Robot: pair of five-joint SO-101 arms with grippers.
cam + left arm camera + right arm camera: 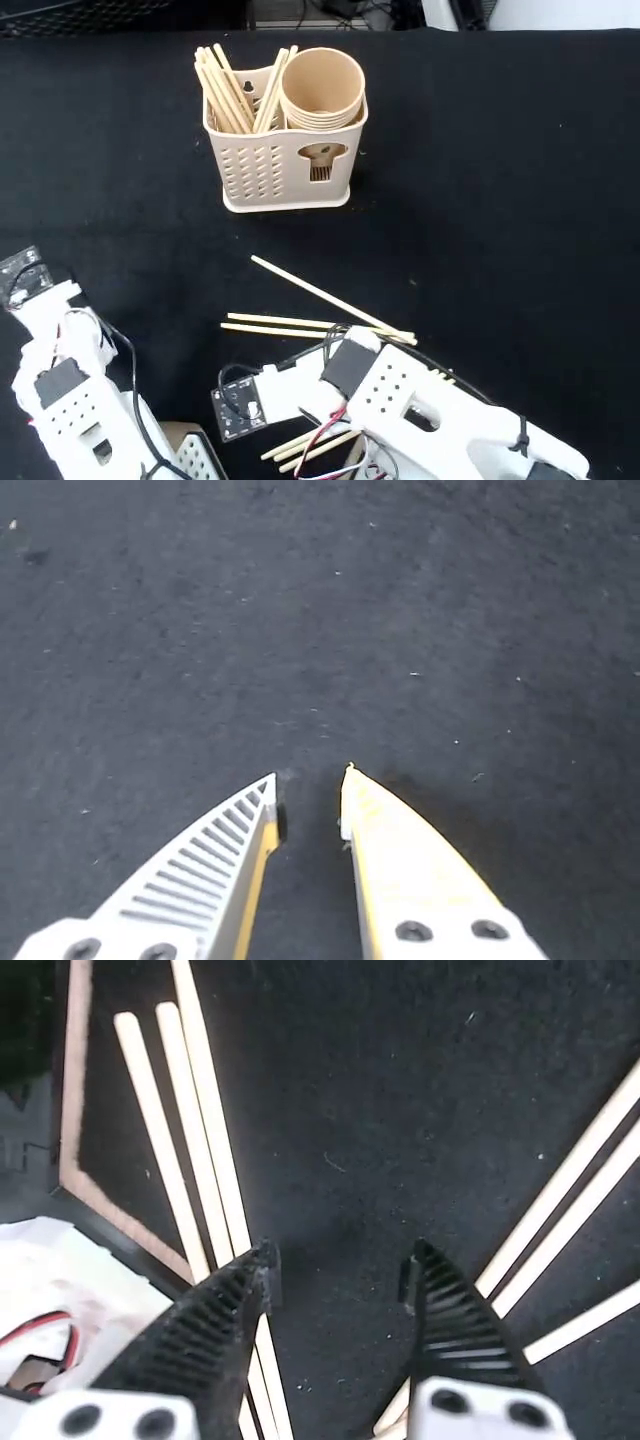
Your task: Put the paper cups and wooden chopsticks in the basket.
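Black cloth covers the bench from edge to edge. Toward its far side stands the beige perforated basket, upright, split into two compartments. My two white arms sit at the near edge. The left arm is in the near left corner. The right arm is closer to the middle and lies over some of the sticks. A stack of paper cups fills the basket's right compartment, and a bundle of wooden chopsticks leans in the left one. Loose chopsticks lie flat on the cloth between the basket and my right arm: one slanted and two side by side, with more poking out from under the arm. My right gripper is about half open low over the cloth, pinching nothing, with loose chopsticks on either side and bare cloth between the jaws. My left gripper is parted only a little, holding nothing, over bare cloth.
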